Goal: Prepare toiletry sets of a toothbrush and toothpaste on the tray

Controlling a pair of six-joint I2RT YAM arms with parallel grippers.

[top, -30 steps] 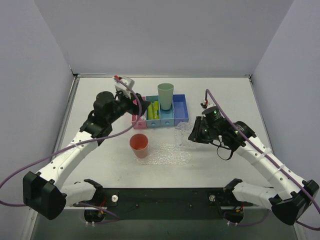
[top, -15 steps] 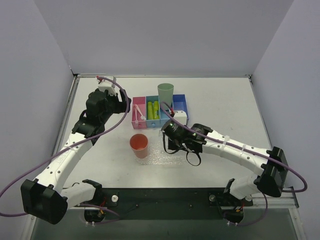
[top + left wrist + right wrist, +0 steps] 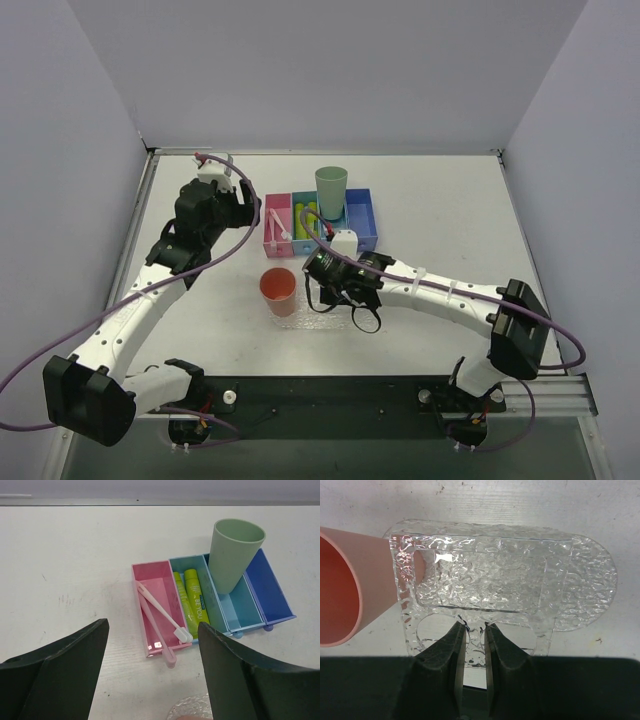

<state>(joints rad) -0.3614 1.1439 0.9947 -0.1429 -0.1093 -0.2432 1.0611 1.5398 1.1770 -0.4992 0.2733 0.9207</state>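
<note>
**A:** Step in hand judged to be placing a clear holder on the tray (image 3: 580, 575). The holder's near rim is pinched by the right pincer (image 3: 475, 630), jaws drawn narrow. How is it best handled?

**B:** The rim is thin and bumpy, so a slow, flat lowering onto the tray is advised. A pink cup (image 3: 340, 590) is met at the tray's left end. It stands on the tray.

**A:** Left pincer (image 3: 153, 627)?

**B:** Spread wide, nothing held, hung left of the bins. The toothbrushes (image 3: 160, 612) are noted crossed in the pink bin (image 3: 150, 575), one handle poking over its near wall. The toothpaste tubes (image 3: 192, 597) lie side by side in the next bin to the right.

**A:** Room for moving?

**B:** Open table is recorded left of the bins and right of the tray. The green cup (image 3: 232, 555) stands just right of the tubes, so an approach from the left is favoured.
</note>
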